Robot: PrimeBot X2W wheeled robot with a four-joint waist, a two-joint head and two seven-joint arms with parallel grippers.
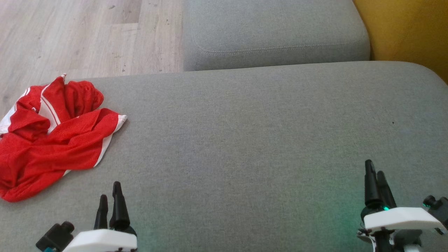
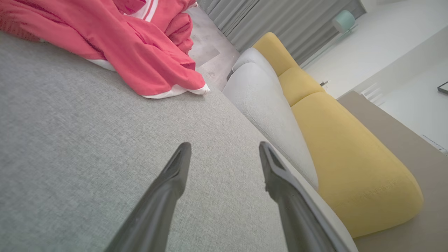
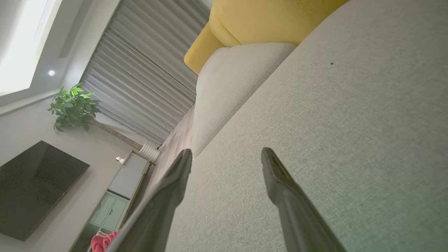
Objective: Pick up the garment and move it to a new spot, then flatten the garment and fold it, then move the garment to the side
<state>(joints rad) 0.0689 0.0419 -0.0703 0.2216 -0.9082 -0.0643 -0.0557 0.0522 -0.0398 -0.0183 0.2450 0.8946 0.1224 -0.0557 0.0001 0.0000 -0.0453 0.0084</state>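
A crumpled red garment [image 1: 49, 140] with white trim lies bunched at the left edge of the grey sofa cushion [image 1: 245, 140]. The left wrist view has the garment [image 2: 133, 45] across its top left, well beyond the fingers. My left gripper [image 1: 109, 192] hovers low at the lower left, a short way right of and nearer than the garment, open and holding nothing. At the lower right my right gripper [image 1: 375, 175] is far from the garment, open over bare cushion. A small piece of the garment [image 3: 103, 241] peeks in at the bottom of the right wrist view.
A second grey cushion [image 1: 273, 31] lies beyond the first one. Yellow upholstery [image 1: 409, 31] rises at the far right. Wooden floor [image 1: 80, 35] runs past the sofa's left edge. A television [image 3: 31, 189], a plant [image 3: 71, 108] and curtains [image 3: 140, 80] stand across the room.
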